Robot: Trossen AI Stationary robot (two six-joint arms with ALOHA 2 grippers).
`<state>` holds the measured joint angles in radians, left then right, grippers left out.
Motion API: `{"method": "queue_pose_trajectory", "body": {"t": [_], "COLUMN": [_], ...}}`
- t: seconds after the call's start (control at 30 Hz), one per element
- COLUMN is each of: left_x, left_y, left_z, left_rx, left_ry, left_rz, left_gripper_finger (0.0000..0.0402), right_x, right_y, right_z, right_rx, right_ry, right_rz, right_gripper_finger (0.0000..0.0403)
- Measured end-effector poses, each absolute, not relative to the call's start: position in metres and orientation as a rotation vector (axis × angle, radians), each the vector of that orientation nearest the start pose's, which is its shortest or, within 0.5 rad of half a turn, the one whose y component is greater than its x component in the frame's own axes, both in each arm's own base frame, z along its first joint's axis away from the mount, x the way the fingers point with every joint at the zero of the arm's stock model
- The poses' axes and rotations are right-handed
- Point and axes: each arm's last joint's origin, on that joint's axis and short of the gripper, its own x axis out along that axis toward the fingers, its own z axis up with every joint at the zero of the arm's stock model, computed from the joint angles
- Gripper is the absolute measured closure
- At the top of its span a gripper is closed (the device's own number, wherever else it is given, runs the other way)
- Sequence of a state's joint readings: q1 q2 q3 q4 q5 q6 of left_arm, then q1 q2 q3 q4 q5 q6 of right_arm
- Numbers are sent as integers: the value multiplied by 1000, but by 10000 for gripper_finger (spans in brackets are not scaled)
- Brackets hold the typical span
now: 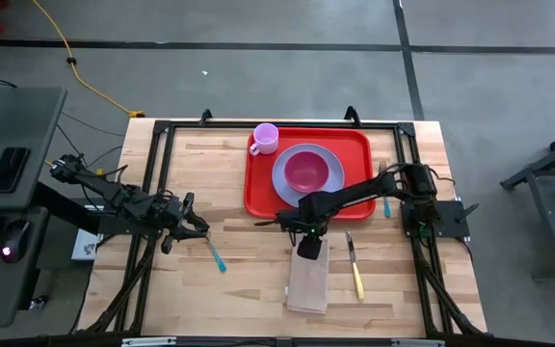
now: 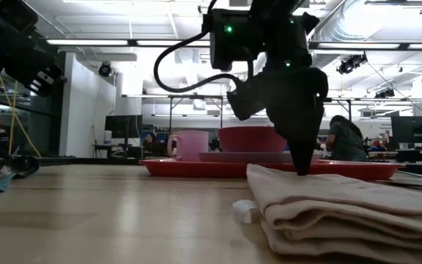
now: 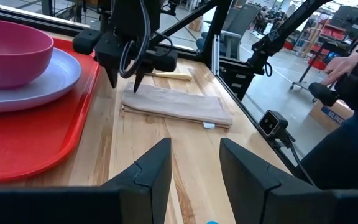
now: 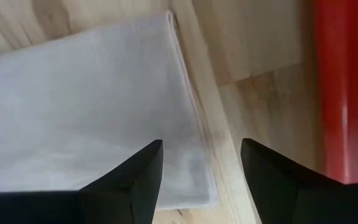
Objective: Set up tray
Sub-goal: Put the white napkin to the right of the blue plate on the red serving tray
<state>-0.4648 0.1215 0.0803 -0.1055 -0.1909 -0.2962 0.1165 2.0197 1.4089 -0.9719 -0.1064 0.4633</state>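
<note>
Tray: the red tray [image 1: 258, 198] is sitting at the far middle of the table [image 1: 191, 164]. It is holding a purple plate [image 1: 282, 178] with a pink bowl [image 1: 305, 171] on it, and a pink cup [image 1: 265, 138] in its far left corner.

Napkin: the tan napkin [image 1: 308, 281] is lying folded on the wood, just in front of the tray and not touching it.

Right gripper: the right gripper [image 1: 308, 248] is pointing down at the napkin's far end. Its fingers are spread apart, with one tip over the cloth and one past its edge. It is not grasping anything yet.

Left gripper: the left gripper [image 1: 193, 225] is waiting raised over the left side of the table. Its fingers are apart with nothing between them.

Other things: a blue tool [image 1: 216, 254] is lying near the left gripper. A yellow-handled knife [image 1: 355, 270] is lying right of the napkin.

What could go wrong: the fingers may be pinching only the top fold, so the napkin may be opening up or slipping out when lifted. The arm is reaching just in front of the bowl, so a wide swing may be bumping it.

Writing: the word "ULINE" is showing on a box in the room.
</note>
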Motion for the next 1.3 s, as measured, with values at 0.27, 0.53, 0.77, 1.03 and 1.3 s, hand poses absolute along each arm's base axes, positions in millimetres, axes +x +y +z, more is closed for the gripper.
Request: {"method": "queue_pose_trajectory", "body": {"t": [0.27,0.53,0.77,1.03,1.3], "left_x": [92,92,92,92,92], "left_y": [-40,-40,-40,-40,-40], "left_z": [171,171,171,171,171], "left_rx": [-246,-245,-246,-246,-246], "left_ry": [180,181,181,180,180], "left_rz": [-251,-251,-250,-250,-251], "left_gripper_finger": [236,236,236,236,236], "right_x": [359,354,353,351,350], "right_y": [46,47,54,62,62], "right_z": [139,130,129,128,128], "right_rx": [367,372,337,310,333], "right_ry": [1582,1591,1588,1581,1590], "right_rz": [-175,-178,-178,-211,-262], "right_gripper_finger": [206,221,261,293,357]}}
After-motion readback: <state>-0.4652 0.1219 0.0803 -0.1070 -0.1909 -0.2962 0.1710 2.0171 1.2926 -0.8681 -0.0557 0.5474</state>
